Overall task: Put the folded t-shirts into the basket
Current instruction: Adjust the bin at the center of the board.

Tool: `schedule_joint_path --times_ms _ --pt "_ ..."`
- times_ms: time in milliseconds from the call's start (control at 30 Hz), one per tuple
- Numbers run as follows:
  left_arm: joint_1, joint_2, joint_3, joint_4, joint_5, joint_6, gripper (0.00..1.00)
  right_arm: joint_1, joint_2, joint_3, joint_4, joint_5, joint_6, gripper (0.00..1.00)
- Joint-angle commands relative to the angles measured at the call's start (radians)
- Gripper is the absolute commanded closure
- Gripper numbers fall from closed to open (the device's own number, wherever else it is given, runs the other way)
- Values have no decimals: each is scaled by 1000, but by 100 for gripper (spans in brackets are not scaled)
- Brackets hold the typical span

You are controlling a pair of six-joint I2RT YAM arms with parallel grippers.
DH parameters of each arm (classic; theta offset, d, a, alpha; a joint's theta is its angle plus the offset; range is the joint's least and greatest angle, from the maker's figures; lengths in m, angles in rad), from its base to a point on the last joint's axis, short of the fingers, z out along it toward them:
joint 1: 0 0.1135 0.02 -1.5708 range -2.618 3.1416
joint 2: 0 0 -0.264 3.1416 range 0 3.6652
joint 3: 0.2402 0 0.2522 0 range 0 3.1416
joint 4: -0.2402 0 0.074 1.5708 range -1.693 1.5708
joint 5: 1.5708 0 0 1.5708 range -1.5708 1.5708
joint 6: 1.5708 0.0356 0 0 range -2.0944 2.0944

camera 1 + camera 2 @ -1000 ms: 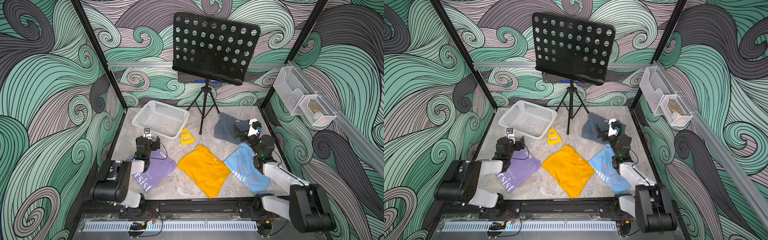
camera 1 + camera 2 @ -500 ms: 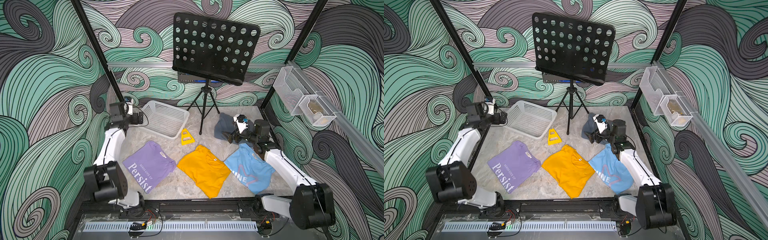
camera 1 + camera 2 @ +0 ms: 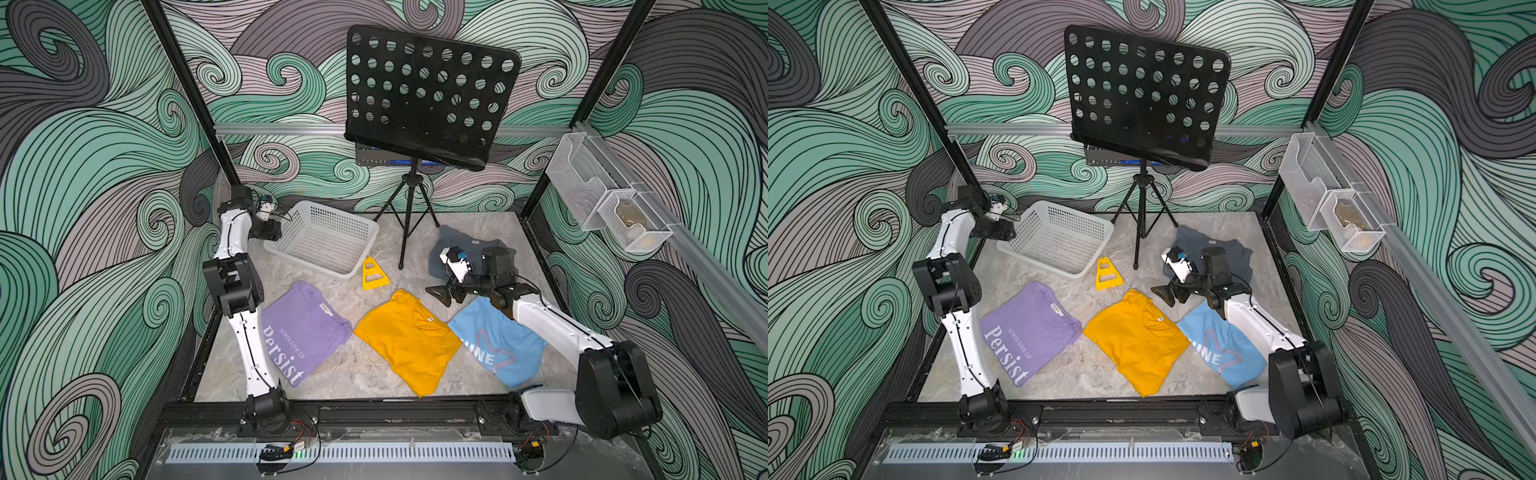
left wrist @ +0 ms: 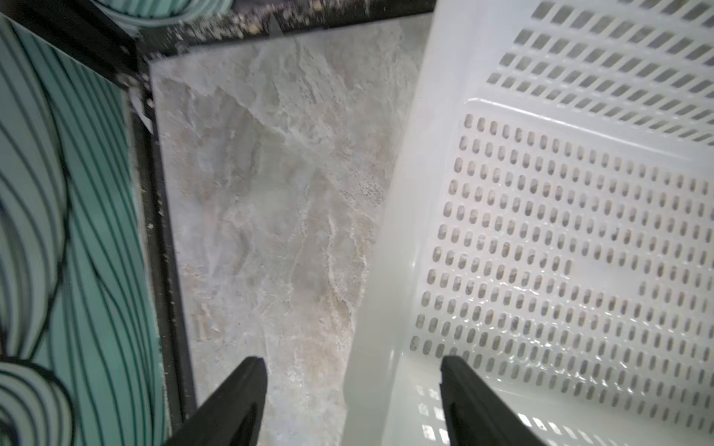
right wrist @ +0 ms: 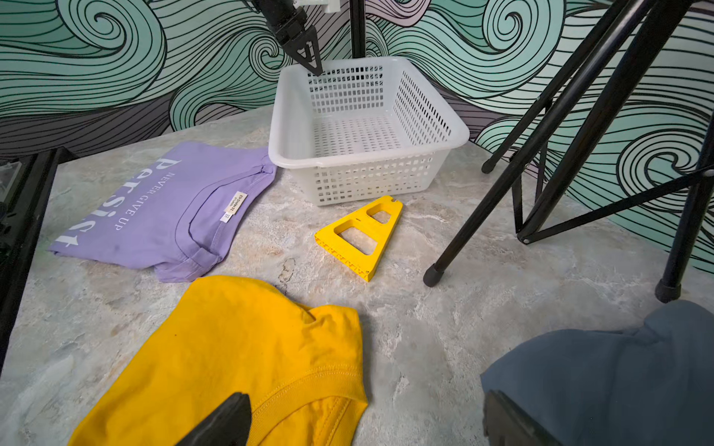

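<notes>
The white basket (image 3: 309, 261) (image 3: 1042, 257) stands empty at the back left. My left gripper (image 3: 286, 221) (image 4: 353, 363) is open and straddles its left wall (image 4: 386, 270), one finger inside and one outside. Flat on the table lie the lavender t-shirt (image 3: 303, 328) (image 5: 162, 208), the yellow t-shirt (image 3: 409, 340) (image 5: 239, 347), the light blue t-shirt (image 3: 498, 349) and the grey t-shirt (image 3: 461, 245) (image 5: 618, 370). My right gripper (image 3: 446, 296) (image 5: 363, 401) hangs open and empty over the bare table between the yellow collar and the grey shirt.
A black music stand on a tripod (image 3: 409, 216) stands behind the shirts, one leg close to the basket. A yellow triangular plastic piece (image 3: 374, 274) lies in front of the basket. Wire-mesh bins (image 3: 602, 208) hang on the right wall.
My left arm rose off the lavender shirt and swung back to the basket's left wall, where its jaws have narrowed. My right gripper moved off the grey shirt toward the yellow one.
</notes>
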Motion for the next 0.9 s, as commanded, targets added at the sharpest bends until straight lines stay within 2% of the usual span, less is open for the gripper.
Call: schedule_joint_path --times_ms 0,300,400,600,700,800,867 --pt "-18 17 63 -228 69 11 39 6 2 -3 -17 11 -25 1" --pt "-55 -332 -502 36 129 -94 43 6 14 -4 -24 30 -36 1" --pt "-63 -390 -606 73 159 -114 43 8 22 -1 -27 26 -36 1" --pt "-95 -414 -671 66 211 -118 43 15 38 6 -40 27 -35 1" --pt "-103 -415 -660 48 224 -115 42 32 36 4 -41 34 -44 1" --pt "-97 -428 -616 19 174 -101 38 70 37 8 -51 57 -48 1" --pt "-83 -454 -583 0 125 -86 32 113 50 29 -90 72 -59 2"
